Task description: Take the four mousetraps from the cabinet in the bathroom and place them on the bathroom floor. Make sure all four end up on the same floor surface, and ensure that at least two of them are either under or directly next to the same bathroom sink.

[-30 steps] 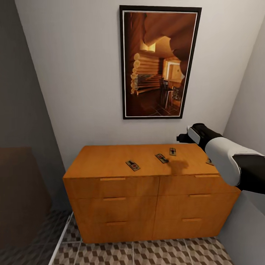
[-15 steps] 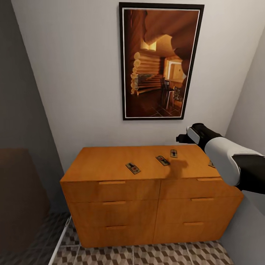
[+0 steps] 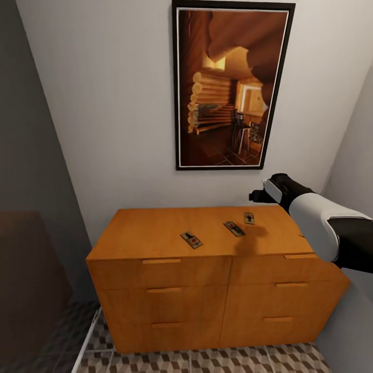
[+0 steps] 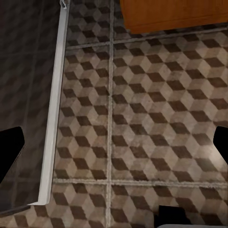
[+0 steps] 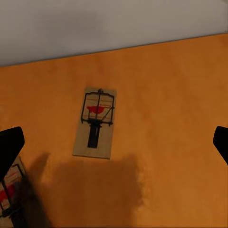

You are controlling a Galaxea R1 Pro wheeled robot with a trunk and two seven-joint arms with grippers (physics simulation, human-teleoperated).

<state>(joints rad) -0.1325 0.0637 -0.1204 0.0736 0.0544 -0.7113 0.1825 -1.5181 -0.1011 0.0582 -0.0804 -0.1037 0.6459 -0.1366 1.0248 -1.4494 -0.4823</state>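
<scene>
four mousetraps (image 3: 191, 240) (image 3: 234, 228) (image 3: 249, 218) lie flat on top of the cabinet (image 3: 155, 228), well apart from each other. the right gripper (image 5: 114, 142) hovers over the far one (image 5: 95, 122), fingers (image 5: 9, 149) spread wide and holding nothing. the left gripper (image 4: 114, 147) hangs above the bathroom floor (image 4: 142, 118), fingers wide too. the traps look light, stiff and thin; pinch one across the board's long edges, clear of the wire.

Our right arm (image 3: 326, 228): smooth white rounded forearm shell, glossy black cuff toward the elbow, black wrist housing with a white band. Our jaws: plain black tips in both wrist views.
</scene>
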